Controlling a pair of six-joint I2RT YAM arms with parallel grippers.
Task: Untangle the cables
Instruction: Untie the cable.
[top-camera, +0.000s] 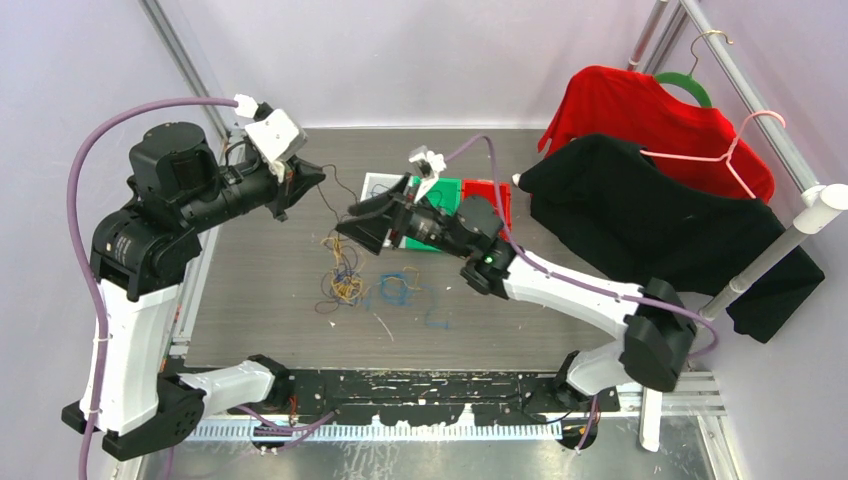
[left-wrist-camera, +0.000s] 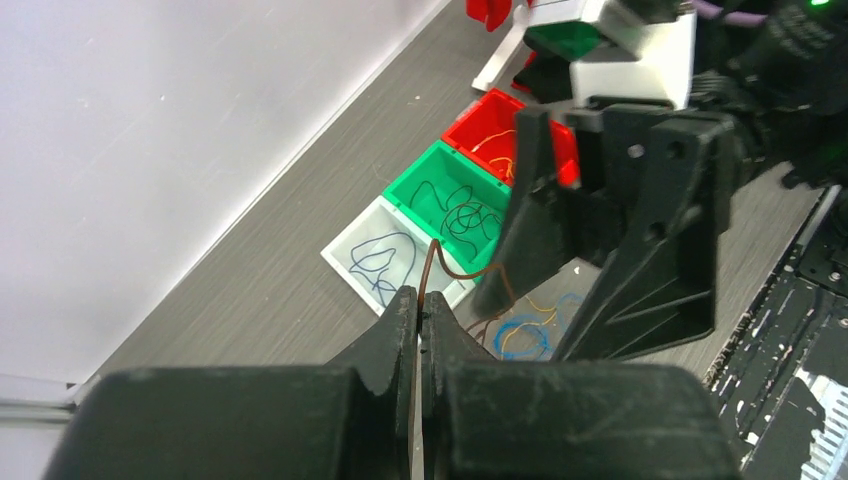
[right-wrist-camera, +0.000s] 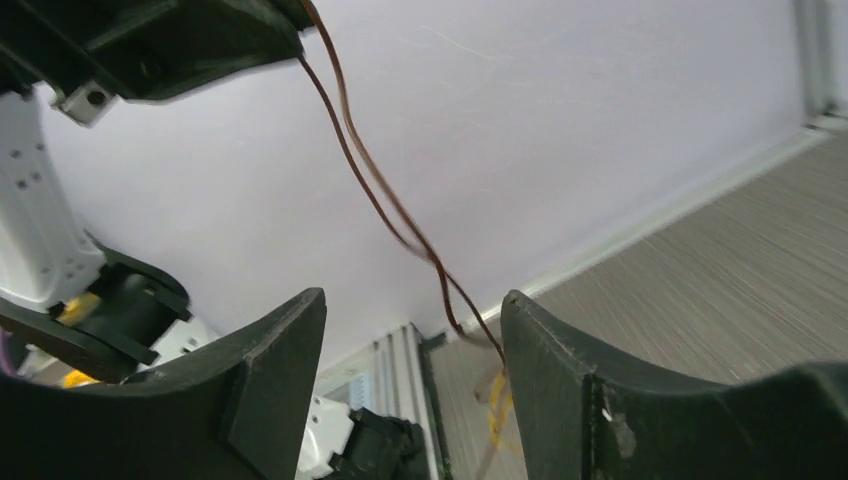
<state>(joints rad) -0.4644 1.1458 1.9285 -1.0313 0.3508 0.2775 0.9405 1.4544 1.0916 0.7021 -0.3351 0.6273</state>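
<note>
Brown cable (left-wrist-camera: 429, 268) pinched in closed left hand (left-wrist-camera: 420, 303).

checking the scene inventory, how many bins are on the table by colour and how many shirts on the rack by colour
white bin: 1
green bin: 1
red bin: 1
red shirt: 1
black shirt: 1
total: 5 (3 bins, 2 shirts)
</note>
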